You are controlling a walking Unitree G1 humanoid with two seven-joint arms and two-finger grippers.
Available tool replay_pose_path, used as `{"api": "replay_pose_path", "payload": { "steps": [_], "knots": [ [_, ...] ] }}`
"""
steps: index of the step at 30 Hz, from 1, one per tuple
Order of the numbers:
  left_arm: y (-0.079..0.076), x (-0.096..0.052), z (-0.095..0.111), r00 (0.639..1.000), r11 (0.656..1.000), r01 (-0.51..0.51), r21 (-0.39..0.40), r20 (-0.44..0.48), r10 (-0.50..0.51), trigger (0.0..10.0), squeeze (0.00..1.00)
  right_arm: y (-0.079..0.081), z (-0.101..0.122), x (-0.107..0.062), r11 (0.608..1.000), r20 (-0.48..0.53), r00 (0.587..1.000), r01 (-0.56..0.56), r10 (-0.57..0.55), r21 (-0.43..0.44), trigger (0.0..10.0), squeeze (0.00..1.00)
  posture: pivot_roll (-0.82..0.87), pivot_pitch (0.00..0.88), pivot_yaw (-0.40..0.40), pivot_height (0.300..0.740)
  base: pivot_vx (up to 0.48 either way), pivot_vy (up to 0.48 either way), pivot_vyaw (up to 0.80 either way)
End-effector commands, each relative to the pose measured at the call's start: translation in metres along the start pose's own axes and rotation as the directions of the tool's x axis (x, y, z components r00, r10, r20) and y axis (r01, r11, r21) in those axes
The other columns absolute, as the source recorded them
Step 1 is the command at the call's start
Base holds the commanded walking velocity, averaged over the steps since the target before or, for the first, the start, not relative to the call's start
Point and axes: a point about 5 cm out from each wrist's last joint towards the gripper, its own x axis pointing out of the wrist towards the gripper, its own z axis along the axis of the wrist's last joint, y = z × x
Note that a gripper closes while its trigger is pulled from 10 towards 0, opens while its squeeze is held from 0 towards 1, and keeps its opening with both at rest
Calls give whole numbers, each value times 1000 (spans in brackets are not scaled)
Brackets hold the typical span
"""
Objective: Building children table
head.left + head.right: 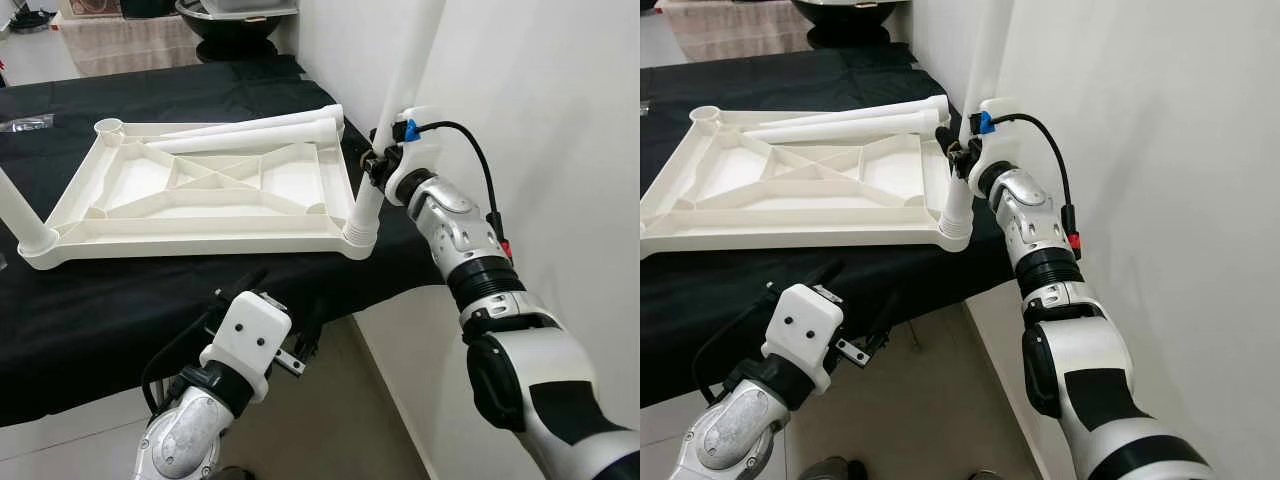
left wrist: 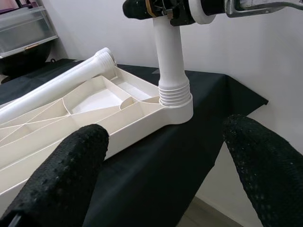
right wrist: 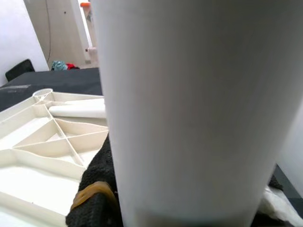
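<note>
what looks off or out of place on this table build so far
Two loose legs lie across the upturned tabletop instead of standing in its far corner sockets; the far-left socket is empty. Otherwise nothing looks damaged: the right gripper clasps the upright leg in the near-right corner.

A white tabletop (image 1: 200, 190) lies upside down on the black-covered bench (image 1: 120, 300), its ribbed underside facing up. The right gripper (image 1: 375, 165) has its fingers clamped around an upright white leg (image 1: 400, 110) seated in the tabletop's corner socket just below the fingers. Beyond the fingers, two loose white legs (image 1: 250, 130) lie along the tabletop's far edge. Another upright leg (image 1: 20, 215) stands in the corner at the opposite end of the near edge. The left gripper (image 1: 265, 300) hovers below the bench's near edge, touching nothing, its fingers apart.
</note>
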Motion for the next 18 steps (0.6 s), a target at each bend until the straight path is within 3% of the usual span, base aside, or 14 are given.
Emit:
{"api": "replay_pose_path", "payload": {
  "steps": [1, 9, 11, 18],
  "knots": [
    [0, 0, -4, 1000, 1000, 7, 5, -20, -6, 10000, 0, -5, -19, -9, 997, -34, 997, 67, -67, 23, 10000, 0, 44, 115, -37, 740, 0, 0, 0],
    [1, 2, -4, 1000, 1000, 11, 8, -15, -11, 10000, 0, 7, -29, -12, 996, -43, 995, 94, -94, -8, 10000, 0, 43, 109, -34, 740, 0, 0, 0],
    [1, 2, -4, 1000, 1000, 11, 7, -14, -11, 10000, 0, 18, -30, -9, 995, -43, 994, 99, -99, -7, 10000, 0, 46, 112, -40, 740, 0, 0, 0],
    [1, 2, -3, 1000, 1000, 7, 4, -13, -7, 10000, 0, 33, -27, 0, 993, -62, 991, 119, -120, -29, 10000, 0, 44, 112, -50, 740, 0, 0, 0]
  ]
}}
